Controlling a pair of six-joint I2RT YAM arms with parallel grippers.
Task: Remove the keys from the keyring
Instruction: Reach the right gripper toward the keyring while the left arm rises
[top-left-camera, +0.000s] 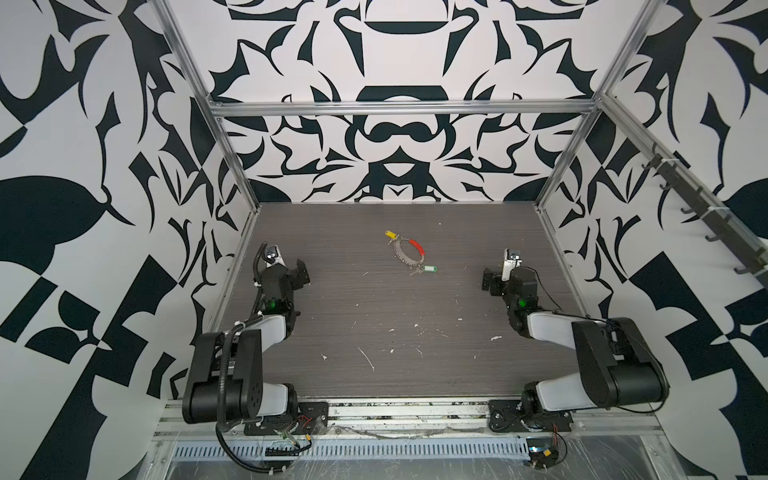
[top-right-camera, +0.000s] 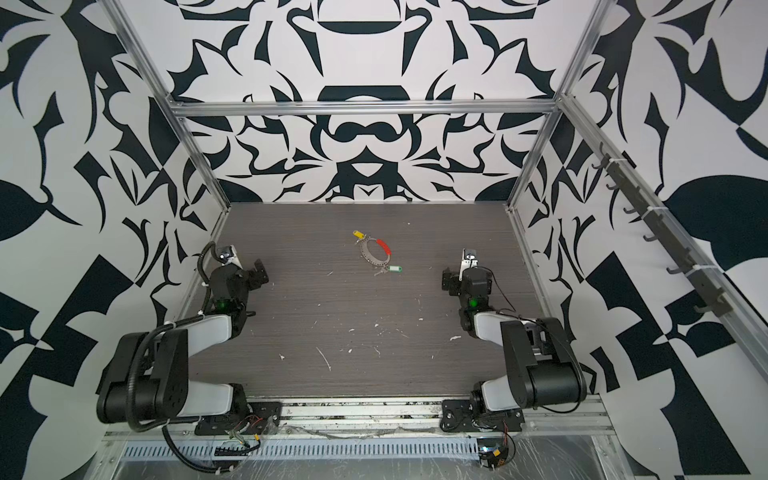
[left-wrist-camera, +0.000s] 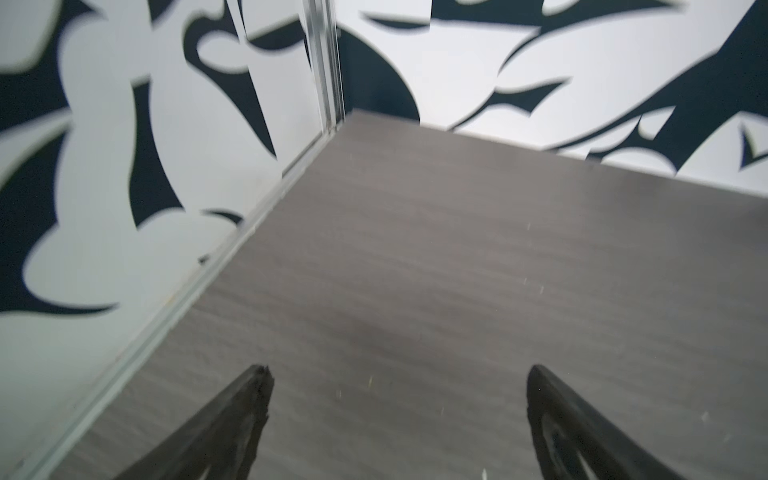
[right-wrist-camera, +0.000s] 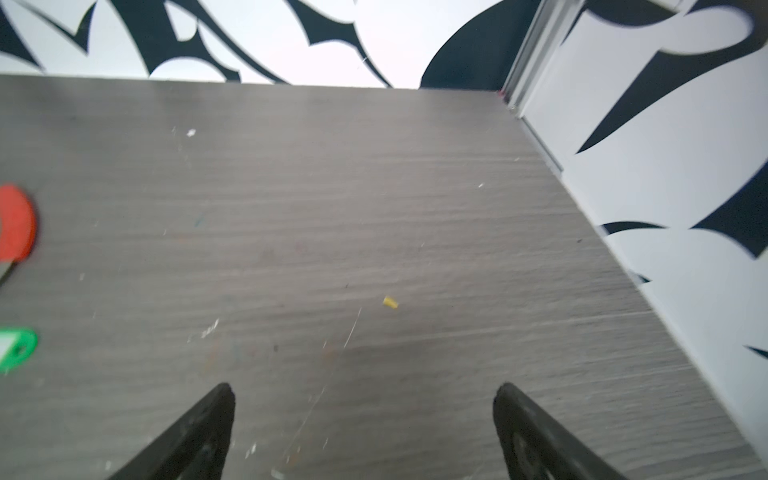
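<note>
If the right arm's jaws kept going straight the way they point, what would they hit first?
Probably nothing but bare table: the right gripper stands open, aimed past a tiny yellow fleck toward the back wall. The keyring lies off to one side.

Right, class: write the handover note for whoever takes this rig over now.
Open and empty: left end effector, right end effector, each at its own side.
Large flat silvery perforated hoop keyring with red plastic sleeve lies centre-back; small silvery yellow-tagged key at its far edge, green-tagged key at its near edge, both apparently still attached.
Done: nothing. Left: free both keys.
</note>
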